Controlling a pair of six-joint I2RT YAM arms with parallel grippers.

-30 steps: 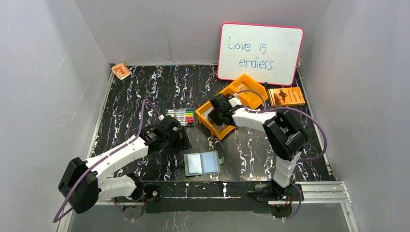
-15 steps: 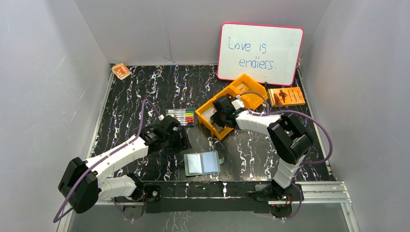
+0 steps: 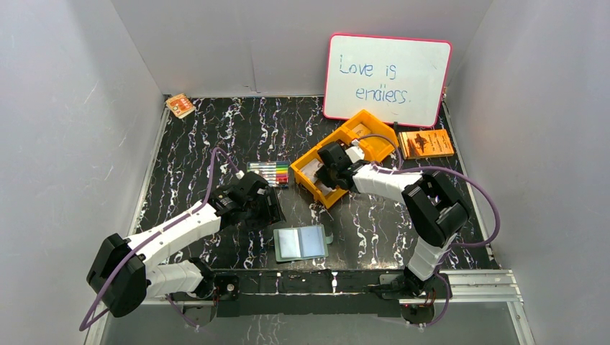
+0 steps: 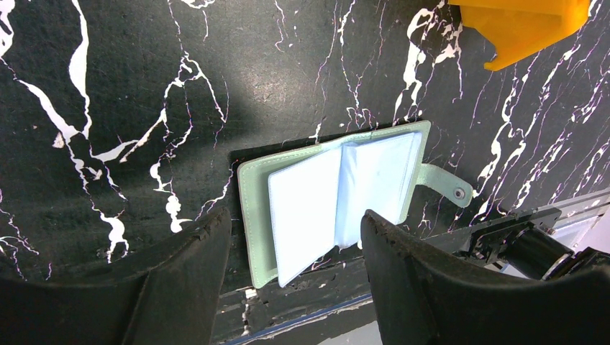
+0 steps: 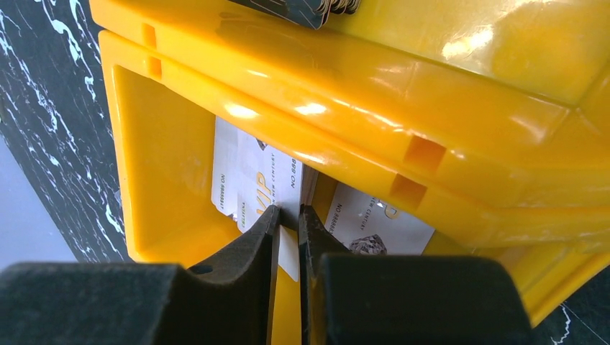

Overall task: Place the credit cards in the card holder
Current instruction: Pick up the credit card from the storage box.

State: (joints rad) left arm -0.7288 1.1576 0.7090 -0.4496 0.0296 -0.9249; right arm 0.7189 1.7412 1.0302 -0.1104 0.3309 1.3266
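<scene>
White credit card [image 5: 252, 183] in right gripper [image 5: 289, 217]

Bright, even light; glare on the orange bin [image 5: 460, 50]; soft shadows.

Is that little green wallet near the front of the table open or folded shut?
Open. The card holder lies spread flat, its pale blue pockets facing up and its snap tab unfastened at one side.

Up front card holder [image 3: 301, 242], behind it to rt bin [image 3: 374, 140] w/ credit cards [image 5: 244, 180] inside, markers [image 3: 268, 173] left of bin
</scene>
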